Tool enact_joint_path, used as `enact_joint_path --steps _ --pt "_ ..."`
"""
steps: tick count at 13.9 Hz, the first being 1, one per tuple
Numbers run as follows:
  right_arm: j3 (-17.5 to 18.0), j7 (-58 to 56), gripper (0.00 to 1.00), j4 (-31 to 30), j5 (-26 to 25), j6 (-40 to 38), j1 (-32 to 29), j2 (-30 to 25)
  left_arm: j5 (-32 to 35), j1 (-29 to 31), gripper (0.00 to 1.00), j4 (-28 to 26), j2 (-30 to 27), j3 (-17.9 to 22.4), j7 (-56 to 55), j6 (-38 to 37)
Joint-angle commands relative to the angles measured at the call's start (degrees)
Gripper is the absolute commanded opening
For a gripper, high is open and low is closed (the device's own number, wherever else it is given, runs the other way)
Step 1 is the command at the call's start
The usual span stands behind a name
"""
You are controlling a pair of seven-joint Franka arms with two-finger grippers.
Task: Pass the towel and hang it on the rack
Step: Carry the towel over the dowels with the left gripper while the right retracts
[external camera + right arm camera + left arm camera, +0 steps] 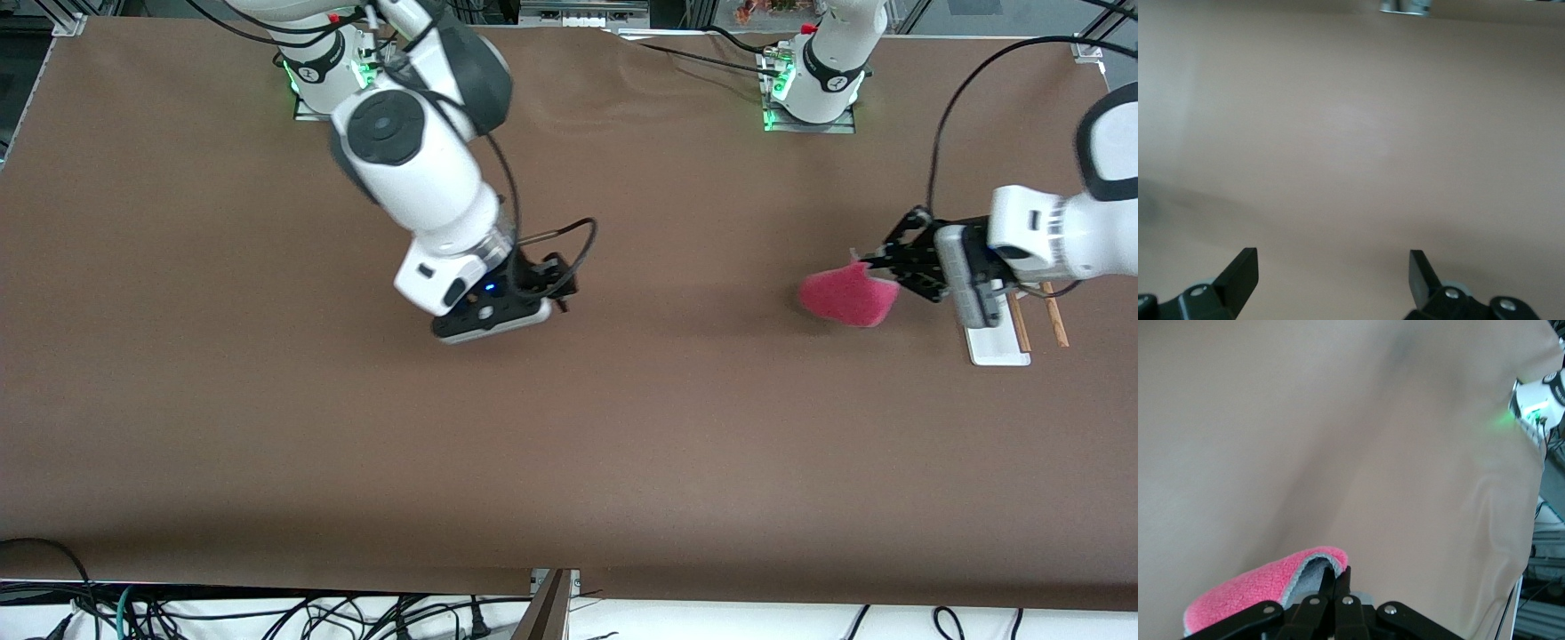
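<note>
The towel [845,296], pink-red and fuzzy with a grey edge, hangs above the table from one corner. My left gripper [869,264] is shut on that corner. In the left wrist view the towel [1251,590] folds over beside the closed left gripper [1340,577], showing its grey underside. The rack [997,345] stands at the left arm's end of the table, its white base and brown rods [1056,322] partly hidden under the left hand. My right gripper [558,286] hangs open over the table's middle, with nothing between its fingers [1241,270].
The brown table cover [569,462] stretches wide and bare between the two arms. Both arm bases stand along the table's edge farthest from the front camera. Cables lie below the edge nearest to it.
</note>
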Motion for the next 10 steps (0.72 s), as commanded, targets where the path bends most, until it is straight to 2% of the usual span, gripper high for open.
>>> enact_joint_path --steps 1,3,5,7,9,10 --pt "0.69 -9.17 1.0 0.07 -1.33 -7.4 -6.57 -2.47 5.0 6.92 0.0 6.63 4.12 -0.87 5.61 -5.98" --pt "0.17 -13.94 1.0 -0.1 -1.25 -12.69 -11.93 -3.79 7.47 11.85 0.0 9.37 7.11 -0.87 10.43 -7.67" --pt "-0.63 -14.13 1.0 -0.1 -1.07 -14.97 -14.67 -4.23 9.4 15.2 0.0 12.35 10.27 -0.78 15.19 -8.46" --pt "-0.89 -14.39 1.0 -0.02 -1.34 -20.77 -18.0 -5.46 11.6 17.66 0.0 15.78 13.26 -0.78 18.88 -9.77" --pt "-0.89 -15.01 1.0 -0.72 -1.51 -23.07 -22.4 -8.87 14.06 20.21 0.0 18.77 16.68 -0.52 24.75 -10.57" --pt "-2.37 -15.18 1.0 -1.85 -1.77 -24.29 -22.68 -10.89 15.38 20.83 0.0 20.52 18.79 0.0 27.66 -10.57"
